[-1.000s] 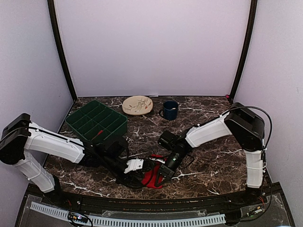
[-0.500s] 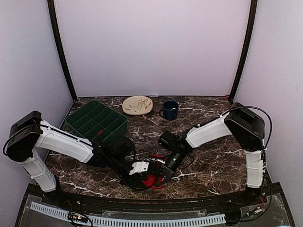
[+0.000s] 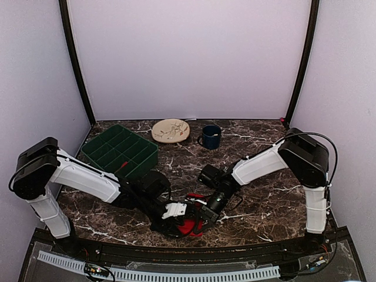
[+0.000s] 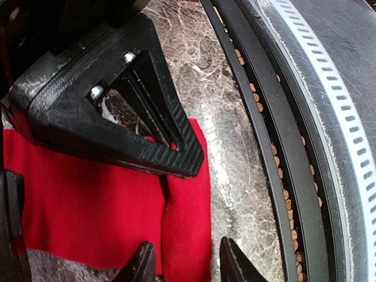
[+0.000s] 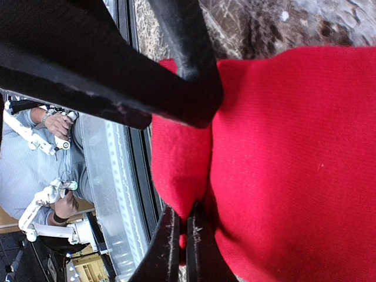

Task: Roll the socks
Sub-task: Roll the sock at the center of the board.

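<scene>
Pinching the socks [image 5: 294,147] was the right claw [image 5: 182,234]; the left claw [image 4: 185,267] spread around a fold; behind them, a tray [image 3: 111,144] held a red item [image 3: 123,165].

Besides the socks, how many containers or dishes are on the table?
3: a green divided tray at back left, a plate at the back centre, a blue mug just right of it. Others may be hidden.

We log the socks [image 5: 294,147] as matt red knit cloth; table [image 4: 229,129] glossy marbled stone; right gripper [image 5: 183,241] fingers [image 4: 70,129] ribbed matt black plastic.
</scene>
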Controlling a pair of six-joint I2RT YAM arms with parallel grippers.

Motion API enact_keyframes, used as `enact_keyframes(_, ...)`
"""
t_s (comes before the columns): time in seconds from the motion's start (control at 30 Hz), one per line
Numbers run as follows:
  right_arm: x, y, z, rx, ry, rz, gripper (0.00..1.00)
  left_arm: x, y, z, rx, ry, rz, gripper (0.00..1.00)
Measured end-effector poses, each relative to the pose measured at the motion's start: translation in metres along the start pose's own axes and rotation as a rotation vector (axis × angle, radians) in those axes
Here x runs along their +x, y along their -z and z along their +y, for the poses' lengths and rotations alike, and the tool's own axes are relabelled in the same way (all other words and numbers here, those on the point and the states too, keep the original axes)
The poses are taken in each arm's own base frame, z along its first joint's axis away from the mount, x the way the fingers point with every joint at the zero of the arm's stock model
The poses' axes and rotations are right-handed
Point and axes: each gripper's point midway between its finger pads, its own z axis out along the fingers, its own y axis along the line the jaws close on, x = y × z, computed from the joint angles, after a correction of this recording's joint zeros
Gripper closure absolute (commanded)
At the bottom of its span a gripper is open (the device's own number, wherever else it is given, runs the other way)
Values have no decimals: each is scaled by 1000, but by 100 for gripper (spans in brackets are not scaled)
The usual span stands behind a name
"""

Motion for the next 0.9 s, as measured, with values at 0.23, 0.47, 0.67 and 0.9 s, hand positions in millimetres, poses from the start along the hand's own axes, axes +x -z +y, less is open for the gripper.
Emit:
enact_keyframes(0.23, 0, 0, 0, -4, 1, -2, 100, 0, -5, 0, 8, -10, 11, 65)
enact_keyframes(0.47, 1, 0, 0, -8, -4, -4, 100, -1, -10, 1, 29, -8, 33, 75)
enact_keyframes(0.67, 1, 0, 0, -9, -7, -7, 100, -1, -13, 0, 48, -8, 44, 86)
enact_keyframes(0.9, 4, 0, 0, -4, -24, -10, 84, -3, -15, 0, 75, -5, 58, 88)
